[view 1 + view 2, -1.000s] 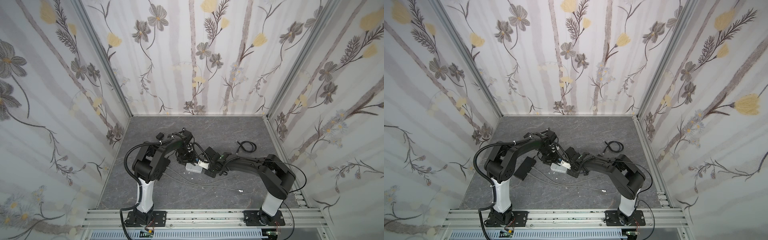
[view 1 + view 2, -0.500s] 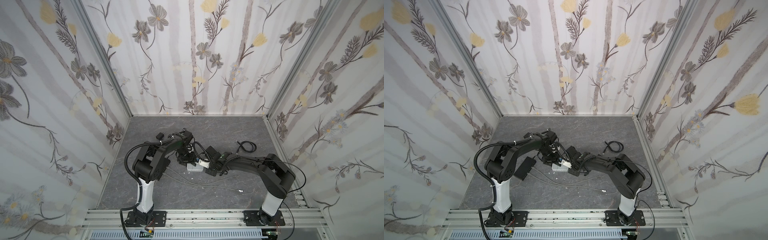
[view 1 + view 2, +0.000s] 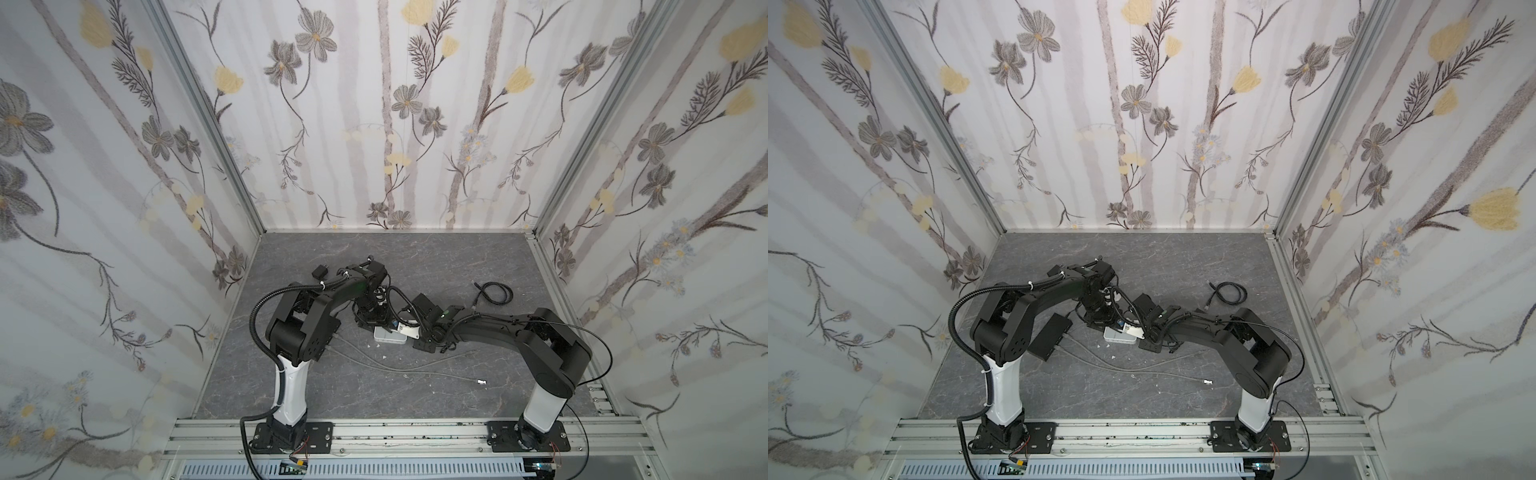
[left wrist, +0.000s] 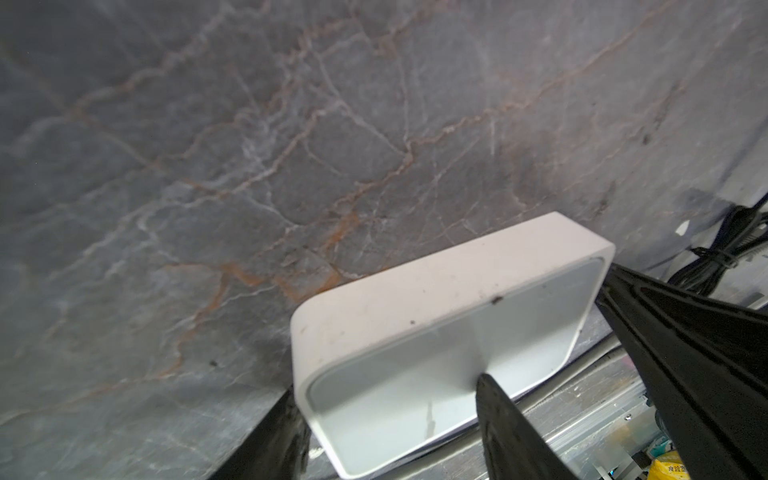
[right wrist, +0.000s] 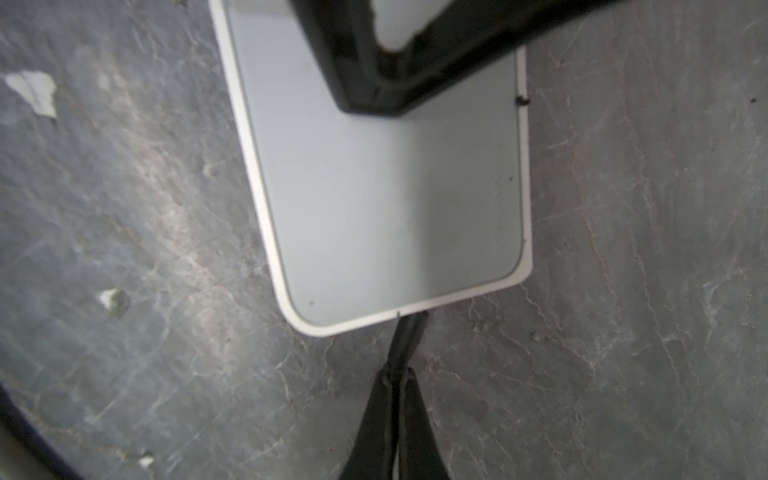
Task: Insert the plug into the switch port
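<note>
Over the last second I see almost no change. The left claw (image 4: 384, 390) stays parted about halfway, one finger (image 4: 503, 428) resting on the glossy top of the flat white plastic switch box (image 4: 415, 299), the other just beside its corner, and the box has shifted slightly to the right and turned a little. The right claw (image 5: 403, 340) stays pinched together, its tip seemingly touching the box's short edge, with nothing visible between the fingers. The small clear plug (image 3: 481, 381) on the thin grey cable (image 3: 449, 376) lies well apart from that claw, so I judge insertion has not begun. The ports are hidden in every view, and the black arms (image 3: 498, 332) cover much of the box from above.
</note>
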